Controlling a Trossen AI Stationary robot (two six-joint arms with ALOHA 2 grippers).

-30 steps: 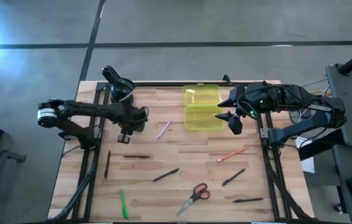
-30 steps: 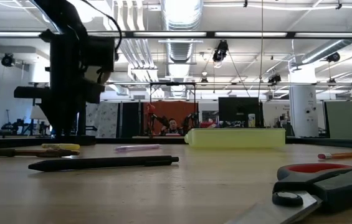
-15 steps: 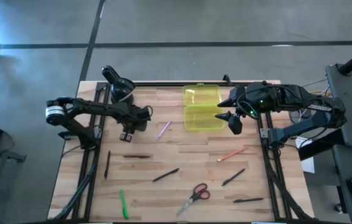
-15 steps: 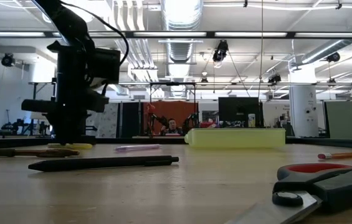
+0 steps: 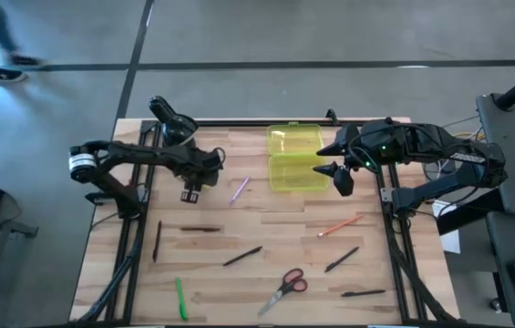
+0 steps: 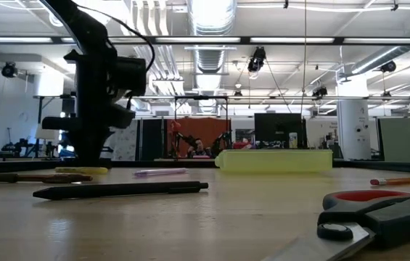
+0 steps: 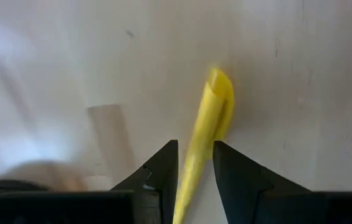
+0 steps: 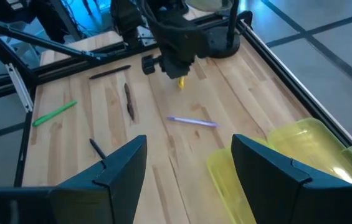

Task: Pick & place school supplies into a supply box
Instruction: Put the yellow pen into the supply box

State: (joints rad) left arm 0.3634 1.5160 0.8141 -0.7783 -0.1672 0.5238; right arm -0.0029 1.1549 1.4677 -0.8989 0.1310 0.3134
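Above the table's left half, your left gripper has moved toward the supply box, jaws part open over the yellow pen; right gripper waits part open.

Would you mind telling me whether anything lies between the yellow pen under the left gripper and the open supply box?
The yellow pen lies on the table under the left gripper; only the purple pen lies flat between it and the supply box, easily cleared.

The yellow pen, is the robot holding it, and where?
No. The left gripper hovers part open over the yellow pen, which lies on the table. The right gripper is open and empty.
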